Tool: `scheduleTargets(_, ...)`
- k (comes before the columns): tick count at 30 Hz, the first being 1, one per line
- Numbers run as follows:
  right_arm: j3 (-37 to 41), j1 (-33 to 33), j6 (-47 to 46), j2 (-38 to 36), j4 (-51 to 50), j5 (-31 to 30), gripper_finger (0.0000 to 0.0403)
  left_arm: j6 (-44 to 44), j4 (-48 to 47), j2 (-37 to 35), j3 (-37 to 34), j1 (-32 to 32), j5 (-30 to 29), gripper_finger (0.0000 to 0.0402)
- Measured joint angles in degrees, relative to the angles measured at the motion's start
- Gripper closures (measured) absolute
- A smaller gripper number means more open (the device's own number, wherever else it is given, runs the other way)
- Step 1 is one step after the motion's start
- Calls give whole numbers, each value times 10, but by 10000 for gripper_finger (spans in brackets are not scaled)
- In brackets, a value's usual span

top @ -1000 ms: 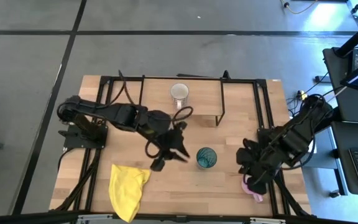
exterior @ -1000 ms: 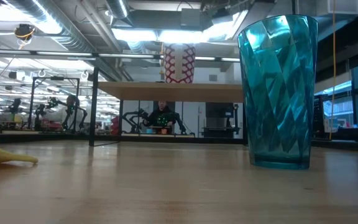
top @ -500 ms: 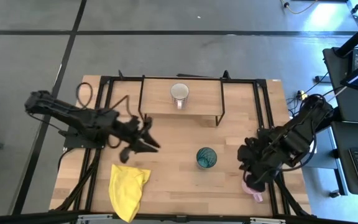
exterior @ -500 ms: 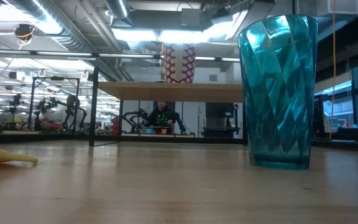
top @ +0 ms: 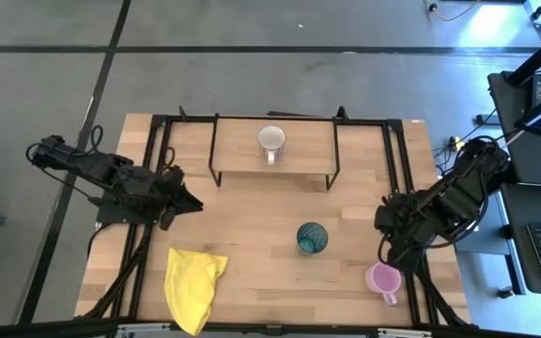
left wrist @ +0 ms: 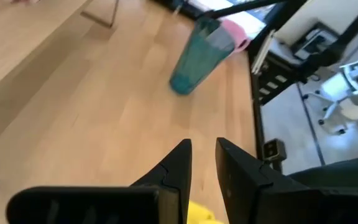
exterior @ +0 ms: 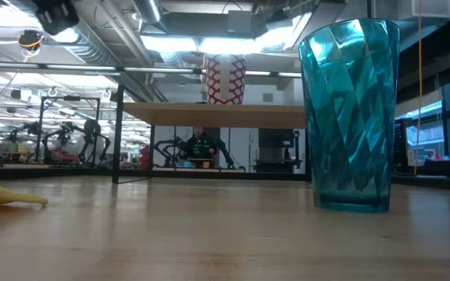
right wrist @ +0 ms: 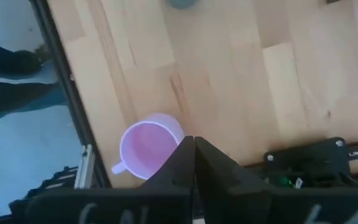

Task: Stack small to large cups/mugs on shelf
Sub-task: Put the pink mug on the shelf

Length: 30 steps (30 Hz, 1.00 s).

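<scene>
Claws are seen at both sides of a light wood worktop (top: 252, 235). Around it, grey floor is seen from above, with a desk and keyboard off to one side. Across the worktop, a big room with ceiling lights and other robot arms is seen, and a person sits far back.

A shelf (top: 303, 148) stands at the far edge of the worktop, with a wood board on thin black legs. A white mug (top: 270, 141) is set upright on it, mouth up, with its handle turned toward the worktop's near edge. A teal cup (top: 312, 238) stands upright on the worktop in front of the shelf, tall side up and mouth open to the ceiling. A pink mug (top: 382, 279) stands upright near the right front corner, well apart from the teal cup, with its handle turned toward the near edge. A yellow cloth (top: 193, 284) is laid crumpled near the left front.

The left claw (top: 188, 201) is held over the worktop's left edge, pointed toward the middle. Its fingers (left wrist: 178, 168) are nearly together, with only a thin gap, and nothing is held. The right claw (top: 390, 252) is held just behind the pink mug. Its fingers (right wrist: 182, 158) are pressed together, and nothing is held.
</scene>
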State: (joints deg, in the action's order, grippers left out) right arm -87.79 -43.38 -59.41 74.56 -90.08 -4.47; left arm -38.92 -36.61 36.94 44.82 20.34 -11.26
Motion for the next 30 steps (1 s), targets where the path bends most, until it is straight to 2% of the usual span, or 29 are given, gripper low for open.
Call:
scheduleTargets(6, -4, 2, -4, -1, 48, -8, 390, -30, -73, -26, 0, 0, -1, 335)
scheduleTargets(10, -4, 6, -82, -1, 97, -58, 390, -30, -68, -34, 0, 0, -1, 335)
scheduleTargets(15, -4, 11, -91, -1, 128, -89, 390, -38, -61, -33, 0, 0, -1, 335)
scheduleTargets(26, -4, 12, 15, -1, 171, -105, 390, -86, -58, -33, 0, 0, -2, 335)
scheduleTargets(30, -4, 2, 18, 0, 100, -84, 388, -90, -57, -33, 0, 0, -10, 335)
